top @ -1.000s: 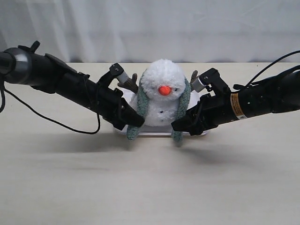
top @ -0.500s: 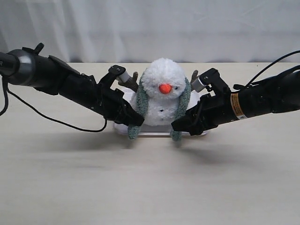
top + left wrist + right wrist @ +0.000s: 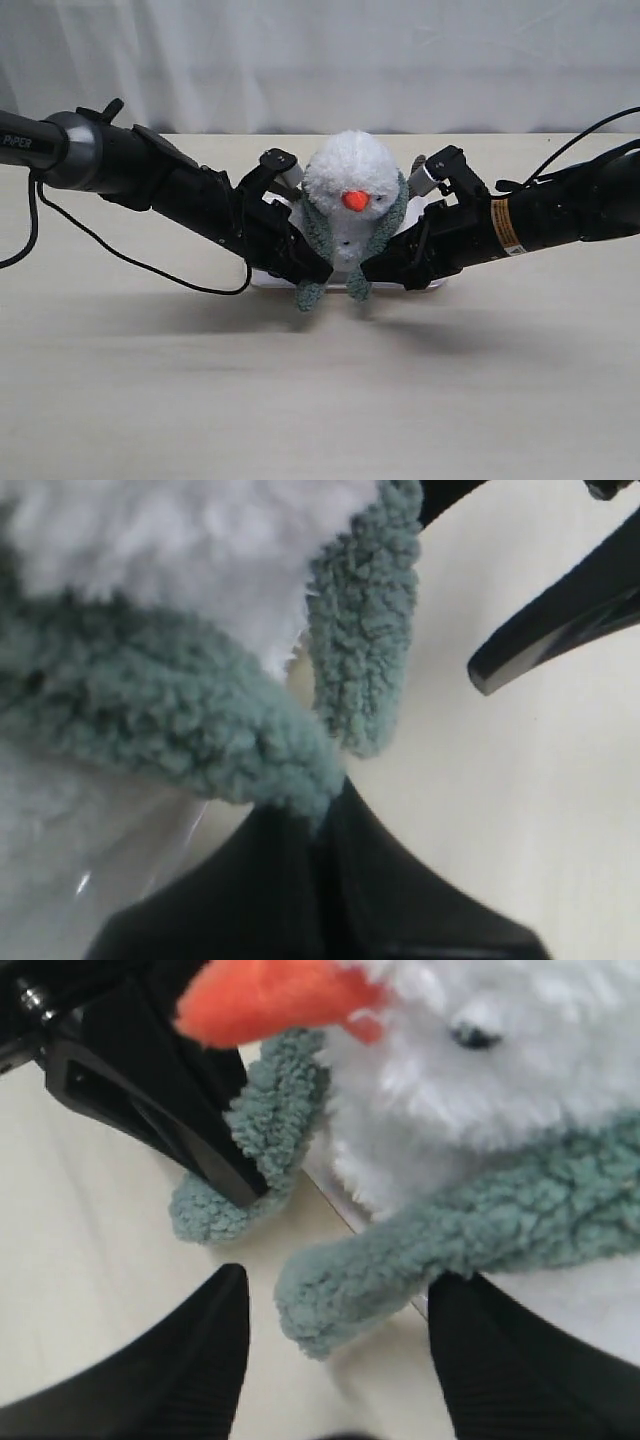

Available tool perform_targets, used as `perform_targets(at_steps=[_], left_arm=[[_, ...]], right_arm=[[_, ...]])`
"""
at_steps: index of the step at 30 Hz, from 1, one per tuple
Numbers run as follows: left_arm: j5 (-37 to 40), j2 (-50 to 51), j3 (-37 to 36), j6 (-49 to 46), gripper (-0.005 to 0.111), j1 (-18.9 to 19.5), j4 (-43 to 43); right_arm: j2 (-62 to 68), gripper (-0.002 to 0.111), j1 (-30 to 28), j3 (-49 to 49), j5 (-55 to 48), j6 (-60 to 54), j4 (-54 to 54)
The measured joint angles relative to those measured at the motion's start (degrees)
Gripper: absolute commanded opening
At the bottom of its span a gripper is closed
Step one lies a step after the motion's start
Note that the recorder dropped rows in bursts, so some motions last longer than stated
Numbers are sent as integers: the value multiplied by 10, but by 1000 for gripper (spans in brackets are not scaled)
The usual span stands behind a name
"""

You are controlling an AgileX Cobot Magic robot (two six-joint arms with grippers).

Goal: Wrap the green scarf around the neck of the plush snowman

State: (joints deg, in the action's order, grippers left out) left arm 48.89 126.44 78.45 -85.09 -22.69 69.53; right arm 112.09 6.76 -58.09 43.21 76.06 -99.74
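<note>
The plush snowman stands on a white tray, its orange nose pointing forward. The green scarf lies round its neck, and both ends hang down in front, close together. My left gripper is shut on the scarf's left end, pinched at the fingertips. My right gripper is open, and the scarf's other end lies loose between its fingers, held by neither. In the exterior view the right gripper sits just right of that end.
Both arms reach in low over the beige table and meet in front of the snowman. A black cable trails from the left arm across the table. A white curtain hangs behind.
My left gripper has moved to the right with its scarf end, bringing it in front of the snowman's body beside the other end. The snowman's head has tipped slightly. The right arm has barely moved.
</note>
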Motion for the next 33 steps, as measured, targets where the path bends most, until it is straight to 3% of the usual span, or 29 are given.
perform_targets(at_steps=[13,22,24,33], left_arm=[[-37,0,0,7,0,-5,47],[-36,0,0,7,1,-5,56],[-36,0,0,7,8,-5,56],[-7,0,0,1,58,-5,23]], right_arm=[[0,4,0,0,0,-1,0],[5,4,0,0,19,-1,-1],[5,4,0,0,20,-1,-1],[5,4,0,0,25,-1,-1]])
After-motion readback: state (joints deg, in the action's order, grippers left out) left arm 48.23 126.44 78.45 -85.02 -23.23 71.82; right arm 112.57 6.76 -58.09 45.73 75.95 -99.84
